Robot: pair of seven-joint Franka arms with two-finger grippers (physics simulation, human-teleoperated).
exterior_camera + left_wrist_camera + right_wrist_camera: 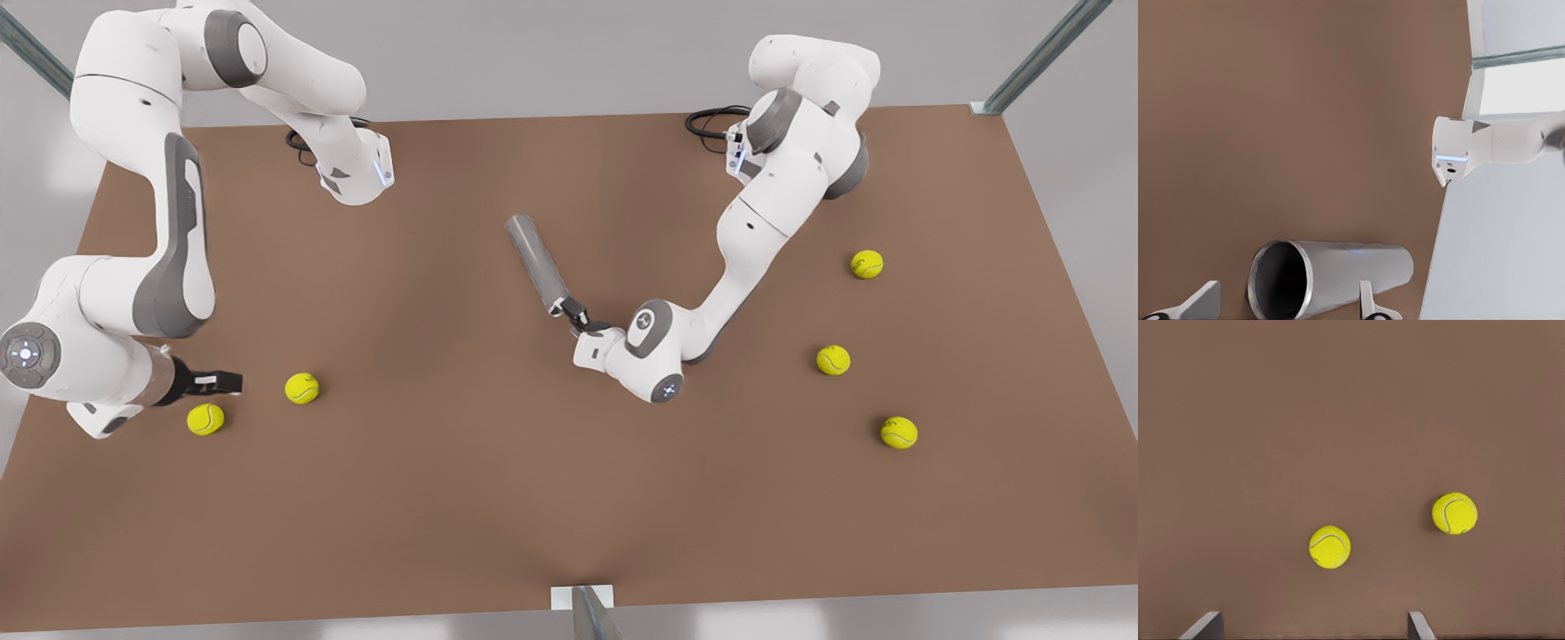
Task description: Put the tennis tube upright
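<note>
The tennis tube (538,262) is a slim grey cylinder lying flat on the brown table near the middle, slanting toward the back. In the left wrist view the tennis tube (1351,273) turns its dark hollow end to the camera. My left gripper (573,313), on the arm at the front view's right, is at that hollow end. Its fingers are open on either side of the tube, left gripper (1286,303), with a gap showing beside one finger. My right gripper (233,383) waits low at the front view's left, open and holding nothing, right gripper (1311,627).
Two yellow tennis balls (301,388) (205,419) lie by the right gripper, the same balls (1330,547) (1455,513) in its wrist view. Three more balls (867,264) (833,359) (899,432) lie at the front view's right. The other arm's white link (1458,150) hangs near the table edge.
</note>
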